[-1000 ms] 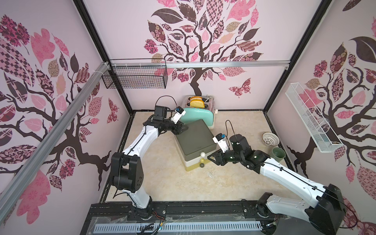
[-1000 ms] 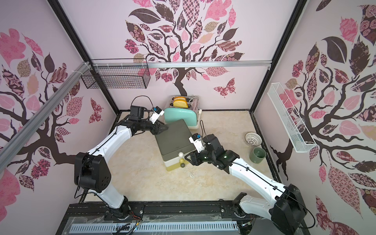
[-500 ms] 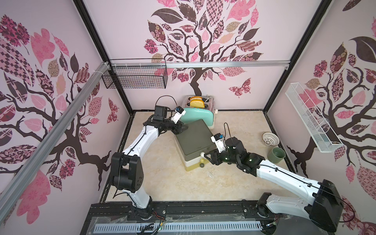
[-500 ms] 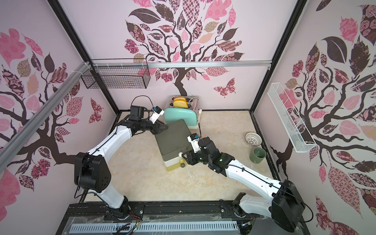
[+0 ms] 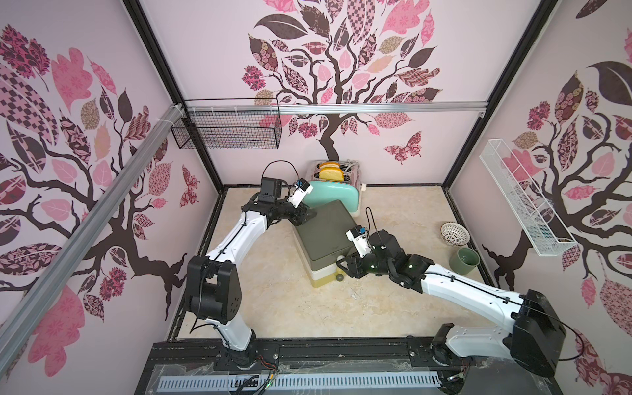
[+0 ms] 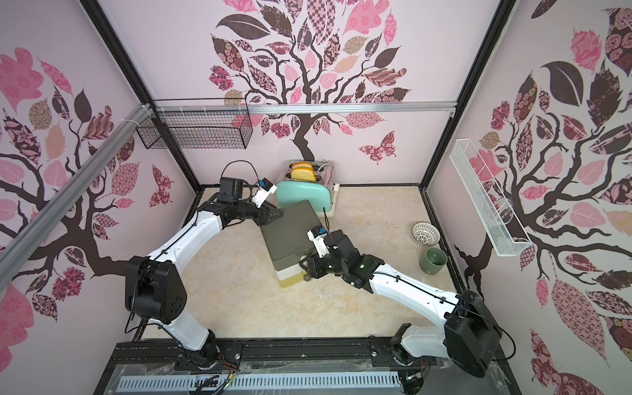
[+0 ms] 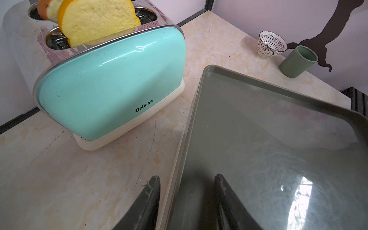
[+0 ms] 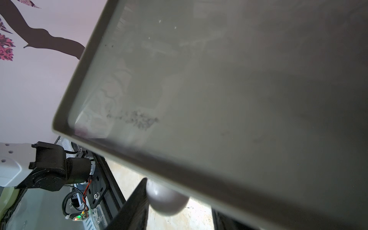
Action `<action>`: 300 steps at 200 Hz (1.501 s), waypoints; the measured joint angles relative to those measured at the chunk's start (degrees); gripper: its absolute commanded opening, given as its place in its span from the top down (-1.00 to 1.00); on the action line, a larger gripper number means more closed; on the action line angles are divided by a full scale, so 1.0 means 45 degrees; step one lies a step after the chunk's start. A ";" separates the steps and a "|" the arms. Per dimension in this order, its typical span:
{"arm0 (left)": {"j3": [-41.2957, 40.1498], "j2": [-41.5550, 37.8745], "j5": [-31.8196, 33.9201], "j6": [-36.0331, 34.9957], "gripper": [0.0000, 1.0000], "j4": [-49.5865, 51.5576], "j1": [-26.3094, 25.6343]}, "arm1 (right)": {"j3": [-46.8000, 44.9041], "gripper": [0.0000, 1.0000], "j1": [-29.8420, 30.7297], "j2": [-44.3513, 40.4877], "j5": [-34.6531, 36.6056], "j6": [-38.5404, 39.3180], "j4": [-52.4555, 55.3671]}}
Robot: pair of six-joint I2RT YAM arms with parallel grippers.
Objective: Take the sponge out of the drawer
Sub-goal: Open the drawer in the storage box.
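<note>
Drawer unit (image 5: 325,239): sitting on the marble bench (image 5: 273,301), just in front of the mint toaster (image 5: 333,196); drawers looking closed.
Sponge: not showing in any view.
Left gripper (image 5: 309,216): fingers (image 7: 148,201) pinching the unit's olive top at its back corner, one on each side of the rim.
Right gripper (image 5: 342,270): fingers (image 8: 131,207) standing apart around the round white knob (image 8: 166,201) on the drawer front, one touching it.

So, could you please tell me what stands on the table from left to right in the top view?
Toaster → drawer box → patterned bowl → green cup.
</note>
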State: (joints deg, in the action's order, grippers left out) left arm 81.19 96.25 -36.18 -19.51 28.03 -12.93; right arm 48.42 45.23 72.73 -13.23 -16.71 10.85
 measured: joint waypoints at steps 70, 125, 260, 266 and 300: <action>0.0000 0.0000 0.0044 -0.0015 0.07 -0.0044 0.0005 | 0.0559 0.23 0.0136 0.0359 0.0398 0.0131 0.0306; 0.0000 0.0000 0.0083 -0.0019 0.08 -0.0063 0.0005 | 0.0612 0.31 0.0238 0.0311 0.0845 0.0301 0.0500; 0.0301 0.0296 0.0039 0.0005 0.08 -0.0029 -0.0102 | -0.1739 0.36 0.1831 -0.4561 0.2982 -0.0355 0.3555; 0.0340 0.0325 0.0034 0.0000 0.08 -0.0024 -0.0102 | -0.1773 0.36 0.1919 -0.4755 0.3075 -0.0452 0.3789; 0.0442 0.0452 -0.0005 0.0010 0.08 -0.0083 -0.0039 | -0.1773 0.36 0.2268 -0.5469 0.3434 -0.0831 0.4974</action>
State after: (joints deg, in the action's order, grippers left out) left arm 83.18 98.28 -36.21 -19.46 27.66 -13.10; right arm 40.45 55.44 48.12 2.22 -20.45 33.23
